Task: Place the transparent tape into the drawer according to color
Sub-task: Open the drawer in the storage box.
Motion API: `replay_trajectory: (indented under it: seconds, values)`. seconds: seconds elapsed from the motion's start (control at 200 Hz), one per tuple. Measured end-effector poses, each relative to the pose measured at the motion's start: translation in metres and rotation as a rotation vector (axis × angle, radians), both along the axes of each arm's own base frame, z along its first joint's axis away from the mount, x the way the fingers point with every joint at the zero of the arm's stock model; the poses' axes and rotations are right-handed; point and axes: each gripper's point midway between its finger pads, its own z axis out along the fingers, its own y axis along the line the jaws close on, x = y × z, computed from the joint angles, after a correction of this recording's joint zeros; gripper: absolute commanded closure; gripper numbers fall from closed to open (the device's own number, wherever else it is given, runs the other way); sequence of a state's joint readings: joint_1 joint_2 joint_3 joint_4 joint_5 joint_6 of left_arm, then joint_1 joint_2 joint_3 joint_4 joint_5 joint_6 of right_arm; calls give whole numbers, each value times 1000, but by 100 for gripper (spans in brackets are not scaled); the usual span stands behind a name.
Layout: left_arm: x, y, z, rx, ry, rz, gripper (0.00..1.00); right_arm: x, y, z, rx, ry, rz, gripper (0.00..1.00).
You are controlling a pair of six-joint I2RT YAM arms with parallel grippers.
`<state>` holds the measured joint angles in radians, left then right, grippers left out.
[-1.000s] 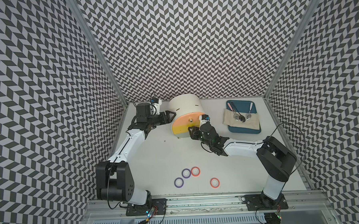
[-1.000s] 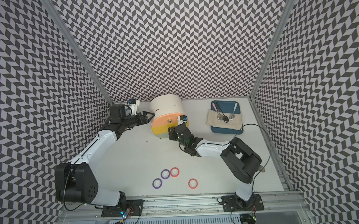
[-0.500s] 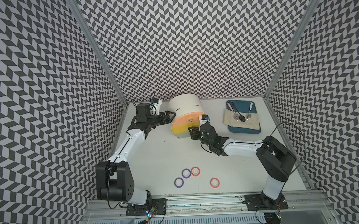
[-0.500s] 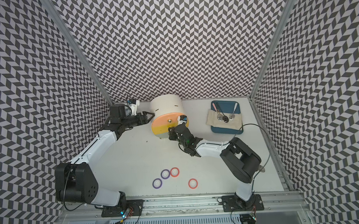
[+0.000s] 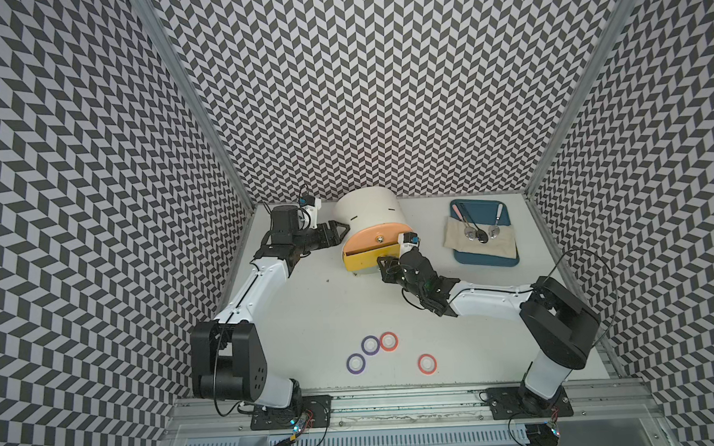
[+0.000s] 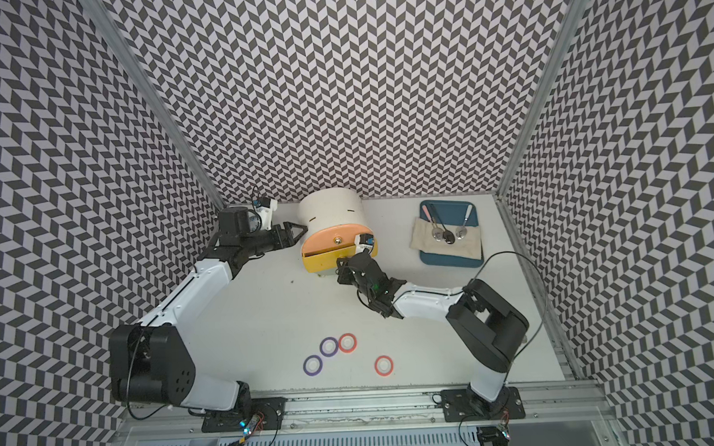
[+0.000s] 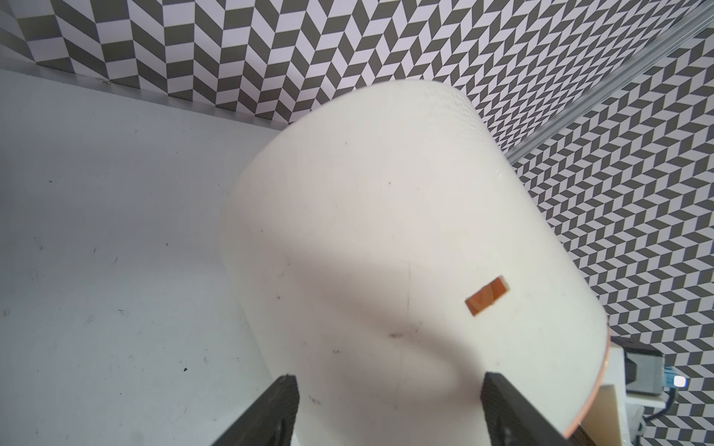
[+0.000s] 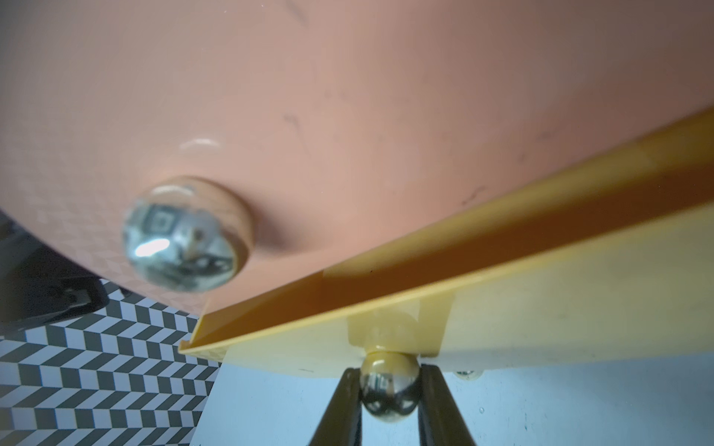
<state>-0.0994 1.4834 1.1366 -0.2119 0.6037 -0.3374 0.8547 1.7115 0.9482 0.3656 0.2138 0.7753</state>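
The white arch-topped cabinet (image 5: 369,209) stands at the back centre. Its peach-pink drawer (image 8: 347,96) is closed, and the yellow drawer (image 5: 359,260) below it sticks out a little. My right gripper (image 8: 389,369) is shut on the yellow drawer's metal knob (image 8: 389,397), reaching in from the front right (image 5: 384,264). My left gripper (image 7: 390,380) is open, and its fingers flank the cabinet's white left wall (image 5: 341,232). I cannot tell whether they touch it. Two purple tape rings (image 5: 370,344) (image 5: 355,363) and two red-pink rings (image 5: 388,341) (image 5: 427,363) lie flat near the front edge.
A blue tray (image 5: 485,260) at the back right holds a beige cloth (image 5: 501,242) and spoons. Patterned walls close in the table on three sides. Both forearms stretch across the middle of the table towards the cabinet.
The right gripper's jaws have tightened on the yellow drawer's knob. The left arm, the cabinet and the rings have stayed put.
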Motion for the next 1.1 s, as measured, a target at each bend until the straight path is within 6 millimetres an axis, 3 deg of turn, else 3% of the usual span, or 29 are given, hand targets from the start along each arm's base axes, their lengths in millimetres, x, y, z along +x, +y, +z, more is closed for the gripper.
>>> replay_trajectory:
  seconds: [0.521, 1.097]
  values:
    - [0, 0, 0, -2, 2, -2, 21, -45, -6, -2, -14, 16, 24, 100]
    - [0, 0, 0, -3, 1, -2, 21, -58, -7, -1, -29, 19, 21, 100]
